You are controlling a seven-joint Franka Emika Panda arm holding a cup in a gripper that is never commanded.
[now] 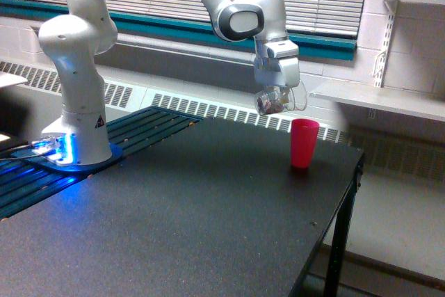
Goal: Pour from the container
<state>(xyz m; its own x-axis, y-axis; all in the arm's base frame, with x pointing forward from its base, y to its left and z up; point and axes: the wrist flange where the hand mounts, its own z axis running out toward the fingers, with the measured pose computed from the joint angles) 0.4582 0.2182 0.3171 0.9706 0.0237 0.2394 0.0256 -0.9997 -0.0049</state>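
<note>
My gripper (277,94) is clamped on the clear cup (279,100), tipped on its side above the black table (174,220), mouth aimed at the pink cup (304,142) below and to the exterior view's right. Brownish bits sit in the base. The pink cup stands near the table's far corner; the air between is open.

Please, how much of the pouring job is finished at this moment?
Done: the hand holds the clear cup in the air, to the exterior view's left of the pink cup. In hand: the clear cup is tilted, with brownish bits inside it. Left: no stream of bits is visible; I cannot tell whether the pink cup has received any.
</note>
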